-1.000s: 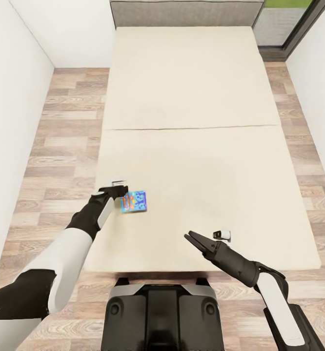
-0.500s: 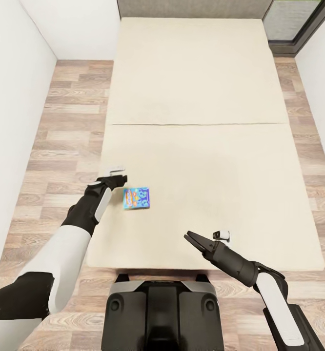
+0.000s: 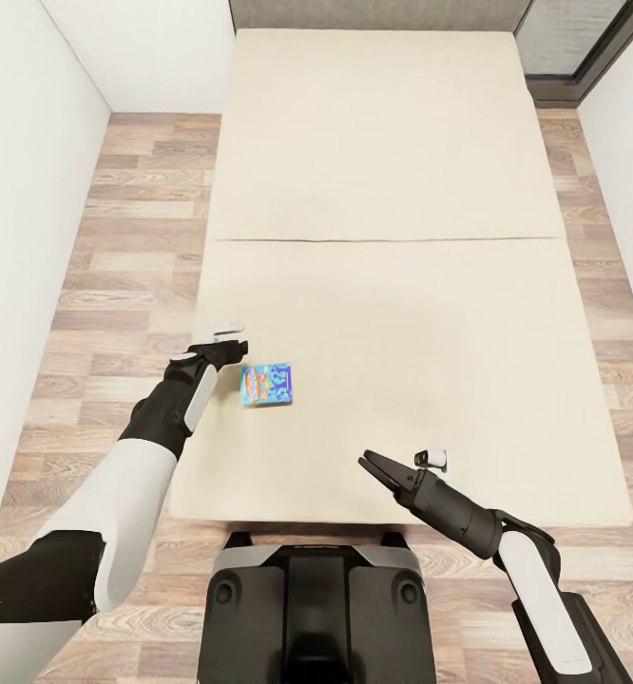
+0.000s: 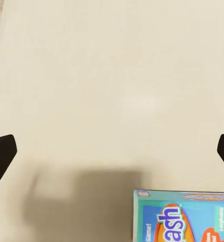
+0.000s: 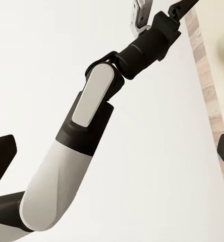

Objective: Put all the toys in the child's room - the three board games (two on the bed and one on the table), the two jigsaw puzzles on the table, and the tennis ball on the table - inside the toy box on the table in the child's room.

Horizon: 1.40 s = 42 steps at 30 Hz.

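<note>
A small blue board game [image 3: 266,386] with orange-yellow art lies flat on the beige bed [image 3: 383,190], near its front left corner. My left gripper [image 3: 223,344] hovers just left of and beyond the box, open and holding nothing. In the left wrist view the board game [image 4: 185,218] sits off to one side of the left gripper [image 4: 112,151], not between the wide-apart fingertips [image 4: 1,156]. My right gripper [image 3: 374,467] is open and empty over the bed's front edge. It faces my left arm [image 5: 92,101]. The toy box and table are out of view.
Wood-plank floor [image 3: 126,237] runs along both sides of the bed. A white wall [image 3: 22,142] stands at the left, a grey headboard [image 3: 374,14] at the far end and a window [image 3: 568,38] at the far right. My base [image 3: 316,608] stands at the bed's foot.
In the head view, the bed's far edge shifted slightly up. My left gripper drew a little away from the board game, which now lies apart from it. The right arm kept still.
</note>
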Motion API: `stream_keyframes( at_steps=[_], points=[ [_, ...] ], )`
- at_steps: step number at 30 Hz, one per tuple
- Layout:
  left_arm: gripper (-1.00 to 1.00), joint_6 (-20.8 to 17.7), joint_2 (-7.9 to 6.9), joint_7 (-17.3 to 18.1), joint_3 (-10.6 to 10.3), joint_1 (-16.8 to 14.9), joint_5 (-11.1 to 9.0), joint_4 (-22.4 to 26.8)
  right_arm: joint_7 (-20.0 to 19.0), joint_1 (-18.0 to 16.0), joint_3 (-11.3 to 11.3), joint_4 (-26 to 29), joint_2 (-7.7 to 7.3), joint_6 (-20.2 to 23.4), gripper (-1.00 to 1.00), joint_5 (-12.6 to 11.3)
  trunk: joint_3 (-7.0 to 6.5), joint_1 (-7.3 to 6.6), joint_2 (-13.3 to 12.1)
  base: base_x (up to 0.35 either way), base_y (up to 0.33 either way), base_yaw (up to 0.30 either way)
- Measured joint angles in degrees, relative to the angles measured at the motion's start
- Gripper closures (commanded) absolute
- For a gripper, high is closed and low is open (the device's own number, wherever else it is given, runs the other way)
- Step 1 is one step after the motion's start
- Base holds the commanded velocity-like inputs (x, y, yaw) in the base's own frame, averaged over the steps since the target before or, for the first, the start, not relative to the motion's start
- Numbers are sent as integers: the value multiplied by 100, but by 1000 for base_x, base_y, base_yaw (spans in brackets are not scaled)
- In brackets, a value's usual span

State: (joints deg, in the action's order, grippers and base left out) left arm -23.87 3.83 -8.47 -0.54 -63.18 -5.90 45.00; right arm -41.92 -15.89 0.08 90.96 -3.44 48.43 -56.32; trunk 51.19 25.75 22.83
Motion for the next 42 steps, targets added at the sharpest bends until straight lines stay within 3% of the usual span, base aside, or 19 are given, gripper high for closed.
stream_keyframes(
  at_steps=[18,28,42],
  points=[
    [-100,8,5,2,-40,0,8,-25,-8,0,0,0,0,1,-100,0,1,0,0,0,0,-4],
    [-100,23,5,3,-48,-1,9,-35,-8,1,0,0,0,-6,-100,-2,1,0,0,0,0,-164],
    [-100,37,5,4,-49,0,11,-46,-8,0,0,-1,4,-6,-100,0,1,0,0,0,0,-24]
  ],
)
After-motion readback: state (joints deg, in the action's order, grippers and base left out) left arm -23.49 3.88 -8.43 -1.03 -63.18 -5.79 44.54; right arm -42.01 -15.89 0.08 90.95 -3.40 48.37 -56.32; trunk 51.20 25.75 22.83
